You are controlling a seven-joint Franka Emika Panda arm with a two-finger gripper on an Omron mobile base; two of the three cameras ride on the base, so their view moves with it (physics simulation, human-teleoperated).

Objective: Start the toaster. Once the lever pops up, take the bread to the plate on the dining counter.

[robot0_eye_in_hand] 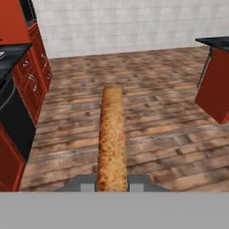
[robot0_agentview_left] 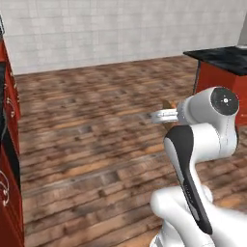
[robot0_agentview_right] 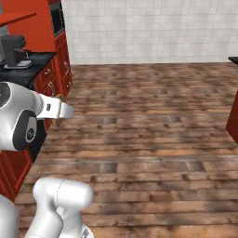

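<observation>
The gripper [robot0_eye_in_hand: 112,185] is closed on the bread [robot0_eye_in_hand: 112,138], clamping its near end between the two fingers. The slice is seen edge-on, its long axis running straight out from the hand over the wooden floor [robot0_eye_in_hand: 147,112], crust end farthest away. Beyond it to the right stands the corner of the dining counter [robot0_eye_in_hand: 219,44], with red cabinets [robot0_eye_in_hand: 31,80] at left.

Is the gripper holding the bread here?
Yes, the hand view shows the bread edge-on, clamped in the gripper above the wooden floor.
</observation>
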